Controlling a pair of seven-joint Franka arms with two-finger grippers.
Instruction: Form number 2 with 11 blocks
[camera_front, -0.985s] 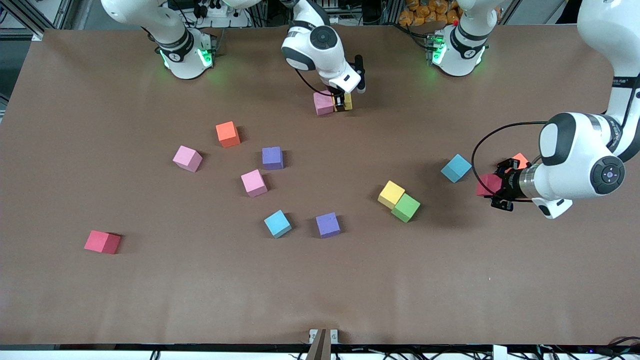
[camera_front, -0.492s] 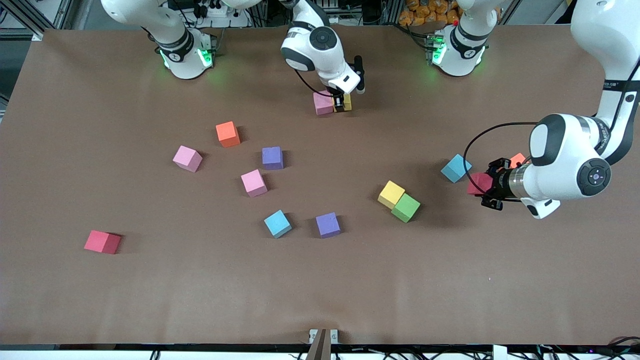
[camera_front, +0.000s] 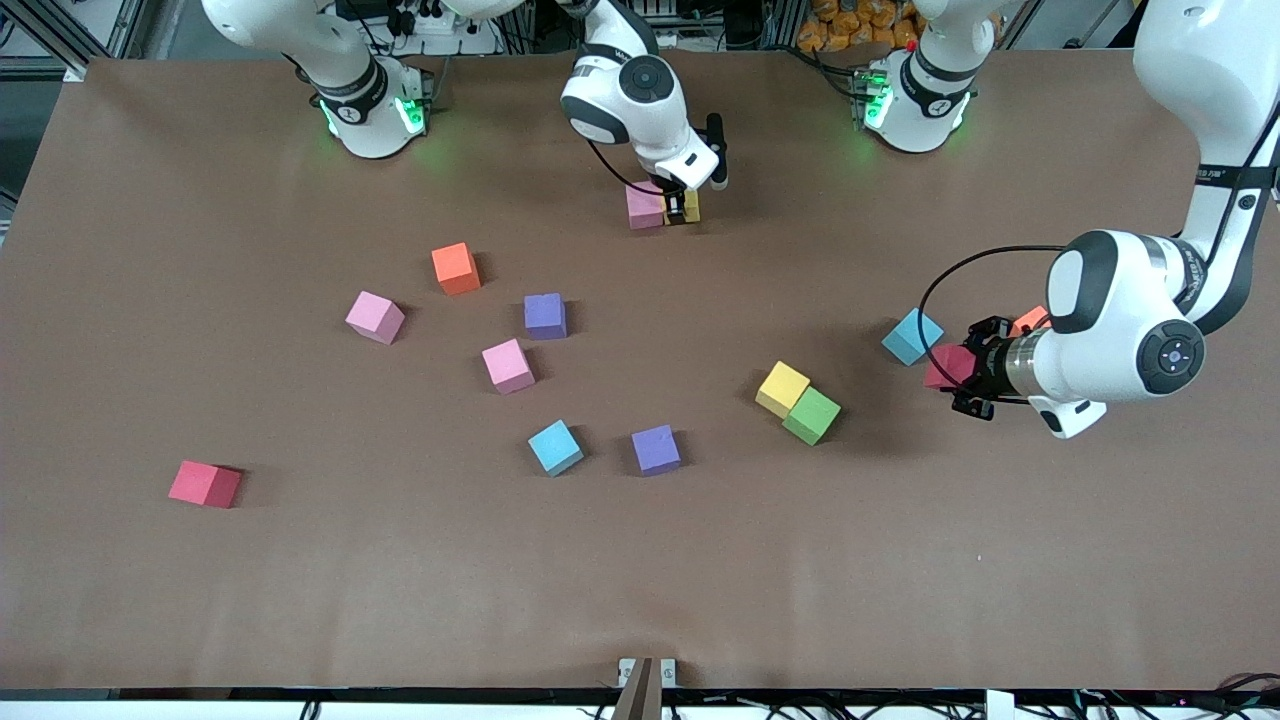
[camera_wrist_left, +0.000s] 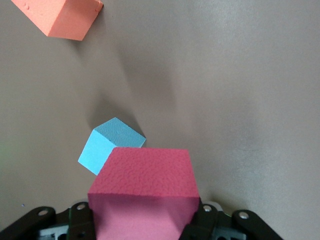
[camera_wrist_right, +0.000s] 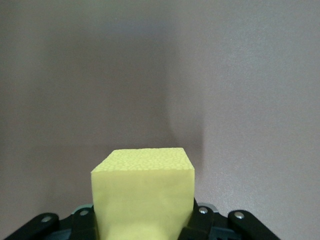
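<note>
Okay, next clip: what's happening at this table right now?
Two arms are gathering coloured cubes. The right gripper has its jaws shut on a yellow cube, low beside a pink cube near the robots' bases. The left gripper holds a red cube over the table beside a light blue cube. The other cubes lie scattered; no digit is recognisable yet.

The front view looks down from high across the table (camera_front: 640, 580), facing both bases; the left wrist view looks close along its gripper at a red cube (camera_wrist_left: 145, 192), also seen in front (camera_front: 946, 366); the right wrist view closes on a yellow cube (camera_wrist_right: 144, 192), likewise shared (camera_front: 692, 205).
</note>
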